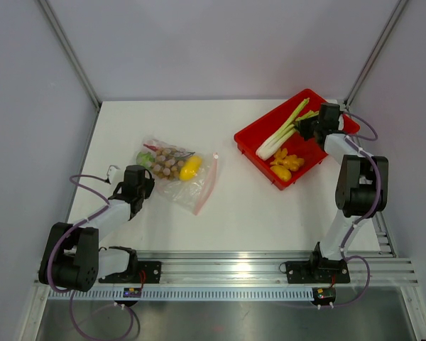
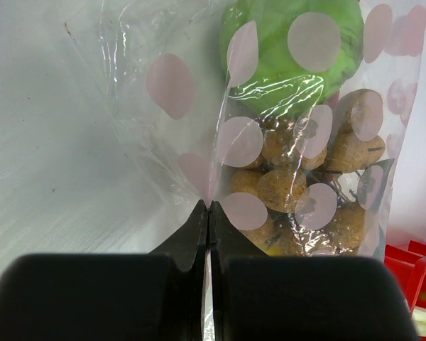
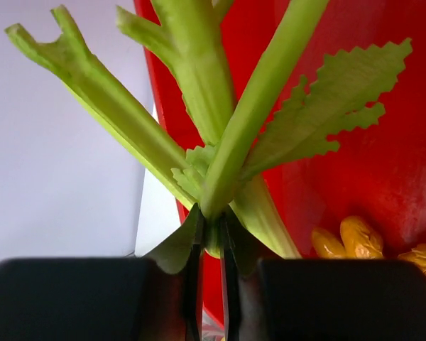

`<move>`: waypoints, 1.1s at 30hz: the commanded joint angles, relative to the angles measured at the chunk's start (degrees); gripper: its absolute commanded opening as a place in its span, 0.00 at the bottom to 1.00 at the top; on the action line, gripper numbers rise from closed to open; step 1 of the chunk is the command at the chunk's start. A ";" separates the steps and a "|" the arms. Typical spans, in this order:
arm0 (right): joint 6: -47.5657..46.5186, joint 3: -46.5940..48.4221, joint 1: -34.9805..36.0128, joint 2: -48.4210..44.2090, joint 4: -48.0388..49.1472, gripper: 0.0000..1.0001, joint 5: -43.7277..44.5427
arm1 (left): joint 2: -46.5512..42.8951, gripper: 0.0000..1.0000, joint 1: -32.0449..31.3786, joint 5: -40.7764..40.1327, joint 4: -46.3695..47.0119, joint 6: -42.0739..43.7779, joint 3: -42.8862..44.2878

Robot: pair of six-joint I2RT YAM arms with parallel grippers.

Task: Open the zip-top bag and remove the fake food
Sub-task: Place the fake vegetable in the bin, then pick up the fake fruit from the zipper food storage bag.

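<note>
Bag anchored, celery traybound.
Left gripper clenches clear crinkly zip-top bag steady; right gripper grasps green plastic celery stalk over red rectangular tray.

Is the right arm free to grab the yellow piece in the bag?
Probably not yet: the right gripper is shut on the celery stalk at the red tray, far from the yellow piece in the bag.
</note>
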 commanded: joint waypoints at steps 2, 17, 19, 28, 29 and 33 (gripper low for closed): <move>-1.19 5.45 -0.14 0.73 -4.70 0.21 3.74 | -1.27 0.00 0.33 -0.26 1.68 -0.32 1.15; -9.00 8.26 -0.14 -2.34 -12.18 0.62 7.88 | -1.27 0.00 0.33 1.23 2.03 -0.41 1.42; -9.80 8.17 -0.05 -3.05 -12.97 0.62 7.88 | -1.18 0.00 0.33 1.50 2.20 -0.50 1.24; -12.70 -0.70 3.55 -13.50 -12.36 0.59 5.70 | -1.09 0.00 -0.11 3.08 4.14 -0.76 0.01; -12.53 -1.49 5.20 -15.69 -12.18 0.59 5.77 | -1.09 0.00 -0.19 3.17 4.23 -0.85 0.01; -13.14 -7.45 12.49 -20.88 -9.90 0.59 6.39 | -1.00 0.00 -0.37 3.35 4.31 -0.85 0.10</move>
